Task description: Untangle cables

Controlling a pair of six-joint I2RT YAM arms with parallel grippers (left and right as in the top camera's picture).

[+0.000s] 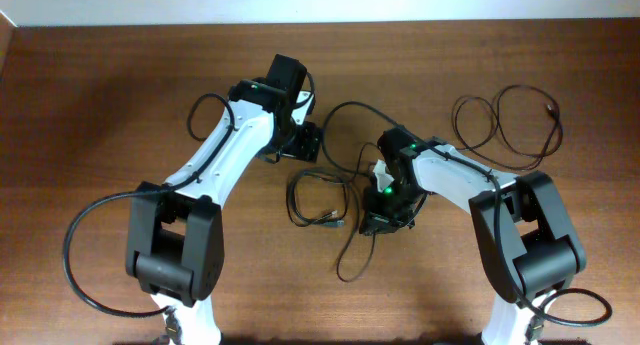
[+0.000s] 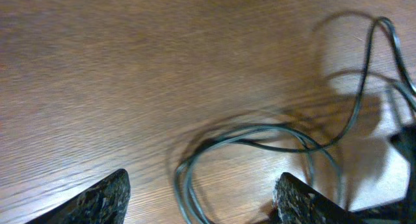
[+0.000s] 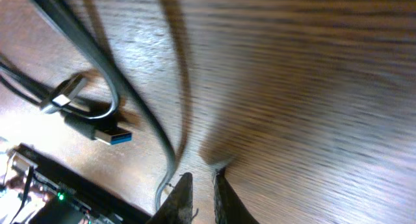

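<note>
Your cables [image 1: 325,220], thin black loops, lie between the arms on the wood-grain table [image 1: 100,85]. One run is hidden under the right gripper [image 3: 202,180], whose tips are almost closed, holding nothing. Your left gripper [image 2: 201,178] gapes open, its fingers cropped.

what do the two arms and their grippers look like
Both the left arm and right arm have white links between bulky black joints, with small green lights and a thick black cable looping near each base. The left gripper and right gripper have dark, rough-textured fingers.
</note>
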